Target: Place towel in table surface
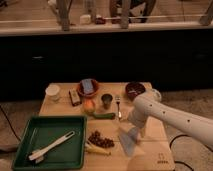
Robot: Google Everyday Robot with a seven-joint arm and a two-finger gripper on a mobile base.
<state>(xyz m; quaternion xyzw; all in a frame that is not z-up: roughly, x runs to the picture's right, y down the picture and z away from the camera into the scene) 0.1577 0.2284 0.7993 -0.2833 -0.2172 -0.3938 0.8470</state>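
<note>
The towel [128,140] is a pale grey-blue cloth at the front right of the light tan table surface [151,144], narrowing toward the front edge. My gripper [133,124] is right above the towel's top end, at the end of the white arm [170,118] that reaches in from the right. I cannot tell whether the towel's top edge is held or lying free. The tabletop's small dark mark [161,161] is at the front right corner.
A green tray [30,135] with a white utensil [51,147] stands front left. Grapes [100,139] and a banana [97,149] lie left of the towel. Behind are a cucumber [104,116], orange [89,105], dark cup [106,100], fork [118,106], and bowls [134,90].
</note>
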